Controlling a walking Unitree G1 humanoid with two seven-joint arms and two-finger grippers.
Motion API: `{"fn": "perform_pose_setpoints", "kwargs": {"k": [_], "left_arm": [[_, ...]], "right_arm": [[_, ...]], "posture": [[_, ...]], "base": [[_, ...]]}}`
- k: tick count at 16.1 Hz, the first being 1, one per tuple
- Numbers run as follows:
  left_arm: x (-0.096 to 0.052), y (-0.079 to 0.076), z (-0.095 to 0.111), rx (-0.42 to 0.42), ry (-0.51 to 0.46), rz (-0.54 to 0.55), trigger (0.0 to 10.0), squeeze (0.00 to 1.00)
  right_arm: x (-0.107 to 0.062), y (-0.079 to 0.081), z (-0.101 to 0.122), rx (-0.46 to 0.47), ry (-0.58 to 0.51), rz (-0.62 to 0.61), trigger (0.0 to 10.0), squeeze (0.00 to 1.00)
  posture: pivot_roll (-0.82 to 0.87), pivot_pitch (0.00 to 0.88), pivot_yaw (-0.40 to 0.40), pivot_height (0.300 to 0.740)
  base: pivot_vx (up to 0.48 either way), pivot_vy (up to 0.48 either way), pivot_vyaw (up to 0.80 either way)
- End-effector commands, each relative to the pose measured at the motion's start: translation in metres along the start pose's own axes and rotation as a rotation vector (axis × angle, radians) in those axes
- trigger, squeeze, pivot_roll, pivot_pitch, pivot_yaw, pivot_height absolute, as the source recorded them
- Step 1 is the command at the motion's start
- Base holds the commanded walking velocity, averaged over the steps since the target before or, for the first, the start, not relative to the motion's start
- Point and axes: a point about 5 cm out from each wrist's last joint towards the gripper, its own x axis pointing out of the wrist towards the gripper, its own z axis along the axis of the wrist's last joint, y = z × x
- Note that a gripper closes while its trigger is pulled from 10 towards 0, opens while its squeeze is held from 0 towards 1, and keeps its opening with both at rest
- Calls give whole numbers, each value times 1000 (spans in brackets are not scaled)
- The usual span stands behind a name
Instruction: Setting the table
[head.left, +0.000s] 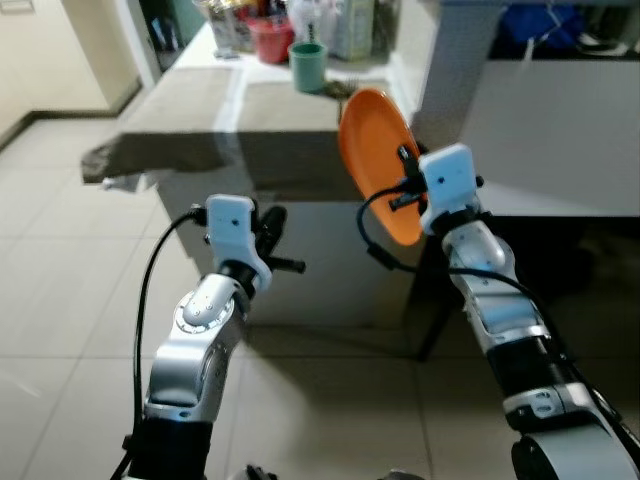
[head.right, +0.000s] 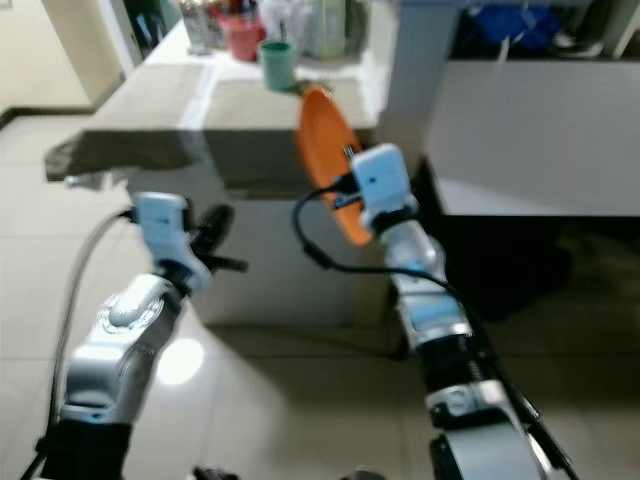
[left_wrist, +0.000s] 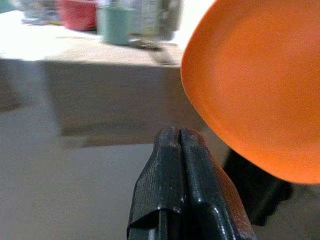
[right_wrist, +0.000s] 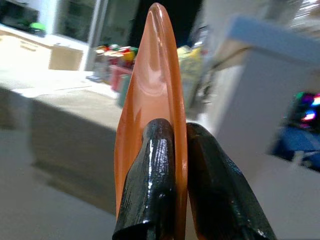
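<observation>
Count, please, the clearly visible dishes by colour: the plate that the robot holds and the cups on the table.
Orange plate, held on edge in the right gripper: 1
Green cup on the table: 1
Red cup on the table: 1
Total: 3
The other items behind the cups are too blurred to count.

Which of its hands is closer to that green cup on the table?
Right. The right gripper, pinching the orange plate, is still well away from the green cup; the left gripper hangs lower, farther back.
</observation>
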Motion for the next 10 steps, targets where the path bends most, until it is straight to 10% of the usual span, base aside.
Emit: {"fn": "perform_pose_setpoints", "kwargs": {"k": [1, 10], "left_arm": [[0, 10, 2, 33, 3, 43, 10000, 0], [1, 10, 1, 50, 0, 48, 10000, 0]], "right_arm": [[5, 1, 17, 0, -87, -7, 10000, 0], [6, -9, 32, 6, -179, -51, 10000, 0]], "posture": [[-105, 0, 57, 740], [-112, 0, 57, 740]], "base": [[247, -409, 0], [268, -395, 0]]}}
